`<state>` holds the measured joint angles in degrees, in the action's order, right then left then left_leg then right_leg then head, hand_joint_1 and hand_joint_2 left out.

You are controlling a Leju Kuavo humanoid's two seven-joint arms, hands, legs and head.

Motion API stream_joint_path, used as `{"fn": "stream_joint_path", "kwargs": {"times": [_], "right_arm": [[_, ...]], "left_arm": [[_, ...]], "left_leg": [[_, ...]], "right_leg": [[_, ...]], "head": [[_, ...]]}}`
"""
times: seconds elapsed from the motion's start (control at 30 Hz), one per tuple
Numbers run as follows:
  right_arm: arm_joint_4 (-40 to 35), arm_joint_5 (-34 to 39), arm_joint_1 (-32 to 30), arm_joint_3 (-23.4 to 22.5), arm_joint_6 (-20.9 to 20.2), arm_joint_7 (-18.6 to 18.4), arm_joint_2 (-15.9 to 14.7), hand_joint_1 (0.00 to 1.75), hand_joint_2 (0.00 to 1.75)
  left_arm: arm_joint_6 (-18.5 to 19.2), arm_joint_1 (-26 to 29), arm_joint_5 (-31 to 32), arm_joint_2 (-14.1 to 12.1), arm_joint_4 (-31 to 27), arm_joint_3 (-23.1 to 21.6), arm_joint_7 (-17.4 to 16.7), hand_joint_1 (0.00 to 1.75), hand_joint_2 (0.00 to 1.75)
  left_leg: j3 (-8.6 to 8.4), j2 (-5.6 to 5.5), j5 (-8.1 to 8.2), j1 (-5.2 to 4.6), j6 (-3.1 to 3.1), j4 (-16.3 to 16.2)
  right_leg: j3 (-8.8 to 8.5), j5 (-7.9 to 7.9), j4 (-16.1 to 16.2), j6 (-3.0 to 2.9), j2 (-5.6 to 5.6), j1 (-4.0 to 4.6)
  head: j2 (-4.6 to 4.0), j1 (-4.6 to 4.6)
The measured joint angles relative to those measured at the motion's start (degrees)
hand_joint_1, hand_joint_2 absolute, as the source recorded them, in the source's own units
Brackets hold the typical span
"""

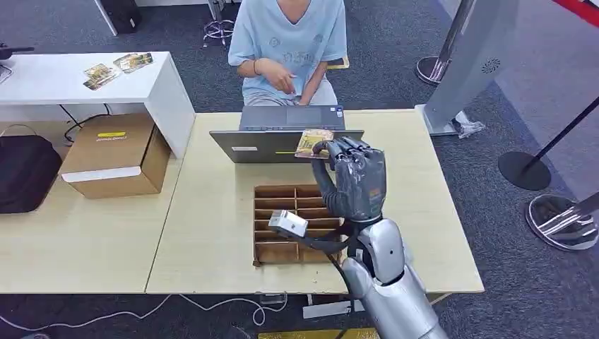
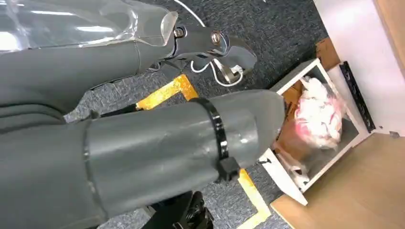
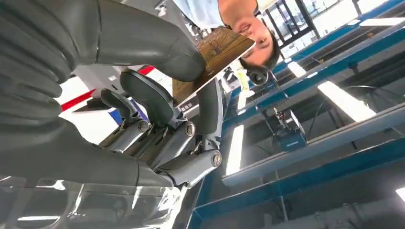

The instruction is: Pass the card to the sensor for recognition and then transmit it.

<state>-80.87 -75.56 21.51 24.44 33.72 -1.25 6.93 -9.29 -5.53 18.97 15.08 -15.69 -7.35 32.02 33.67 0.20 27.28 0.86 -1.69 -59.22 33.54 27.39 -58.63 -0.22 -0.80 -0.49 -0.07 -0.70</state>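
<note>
From the head view I saw the right hand (image 1: pixel 351 178) raised above the far half of the light wooden tabletop (image 1: pixel 212 240), fingers curled round the card (image 1: pixel 313 143) and gripping it at its near edge. The card stood just in front of the back of the grey laptop lid (image 1: pixel 261 145), overlapping its upper edge in the picture; I could not tell whether the two touched. In the right wrist view the card (image 3: pixel 210 59) was pinched between the thick thumb and the darker fingers (image 3: pixel 145 98), its brown printed face turned toward the camera. Beneath the raised hand a brown divided tray (image 1: pixel 279 212) lay on the tabletop, and a small white box-like unit (image 1: pixel 288 223) showed over its middle compartments, a dark cable running from it toward the arm. A person in a light blue shirt (image 1: pixel 289 35) sat on the far side of the laptop, both hands in front of the body. To the left a cardboard box (image 1: pixel 116 155) and a black bag (image 1: pixel 25 173) rested on a neighbouring tabletop, and a few more cards (image 1: pixel 116 67) lay on a white desk behind. The left hand (image 2: pixel 210 43) hung over dark carpet with yellow floor tape; it was released.
</note>
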Motion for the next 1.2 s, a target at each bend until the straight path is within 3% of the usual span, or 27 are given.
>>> {"fn": "stream_joint_path", "kwargs": {"times": [0.33, 0.37, 0.5, 0.6, 0.7, 0.93, 1.2], "right_arm": [[6.28, 0.42, 8.03, 1.22, -4.94, -1.64, -0.2, 1.71, 1.75], [7.55, 2.39, 9.49, 1.25, -6.52, -1.29, -0.09, 1.68, 1.75], [12.55, 11.92, 14.98, 1.31, -10.93, 1.05, 0.94, 1.69, 1.75], [15.89, 12.54, 18.24, 1.33, -11.6, 1.38, 1.55, 1.68, 1.75], [18.4, 12.26, 20.85, 1.48, -12.04, 1.34, 1.81, 1.69, 1.75], [25.14, 11.83, 27.09, 1.7, -13.03, -0.44, 1.9, 1.68, 1.75], [32.98, 20.74, 32.31, 0.96, -18.25, 0.9, 3.56, 1.69, 1.75]], "left_arm": [[-1.22, -0.83, 3.76, -0.2, 0.0, -4.85, -0.64, 0.0, 0.0], [-1.2, -0.91, 3.74, -0.2, 0.0, -5.33, -1.07, 0.0, 1.75], [0.15, -0.99, -0.62, -0.2, 0.0, -5.51, -2.19, 0.0, 1.75], [-0.15, -1.04, 1.03, -0.26, 0.0, -5.99, -2.12, 0.0, 1.75], [-1.62, -1.3, 6.93, -0.35, 0.0, -9.32, -2.01, 0.0, 1.75], [-1.27, -1.75, 4.65, -0.37, 0.0, -12.11, -2.16, 0.0, 1.75], [-1.71, -2.37, 7.69, -0.31, -0.02, -15.1, -3.41, 0.0, 1.75]], "left_leg": [[0.01, 0.01, -0.03, -0.01, 0.01, 0.0], [0.02, 0.0, -0.04, -0.01, 0.01, -0.01], [0.0, 0.01, -0.06, -0.01, 0.02, -0.01], [0.0, -0.01, -0.07, -0.01, 0.02, -0.02], [0.02, -0.02, -0.07, -0.02, 0.02, -0.02], [0.02, -0.02, -0.07, -0.04, 0.02, -0.03], [0.01, -0.01, -0.07, -0.04, 0.02, -0.03]], "right_leg": [[0.0, -0.03, -0.01, -0.02, 0.0, -0.02], [0.0, -0.03, -0.01, -0.02, -0.01, -0.02], [0.0, -0.07, -0.02, 0.0, 0.01, -0.02], [0.0, -0.08, -0.02, 0.01, -0.01, -0.02], [0.0, -0.08, -0.02, 0.02, -0.01, -0.02], [0.0, -0.09, -0.01, 0.03, -0.01, -0.04], [0.01, -0.1, -0.03, 0.02, 0.01, -0.04]], "head": [[0.0, -0.02], [0.0, -0.02], [0.0, 0.0], [0.0, 0.0], [0.0, 0.0], [0.0, 0.0], [0.0, 0.0]]}}
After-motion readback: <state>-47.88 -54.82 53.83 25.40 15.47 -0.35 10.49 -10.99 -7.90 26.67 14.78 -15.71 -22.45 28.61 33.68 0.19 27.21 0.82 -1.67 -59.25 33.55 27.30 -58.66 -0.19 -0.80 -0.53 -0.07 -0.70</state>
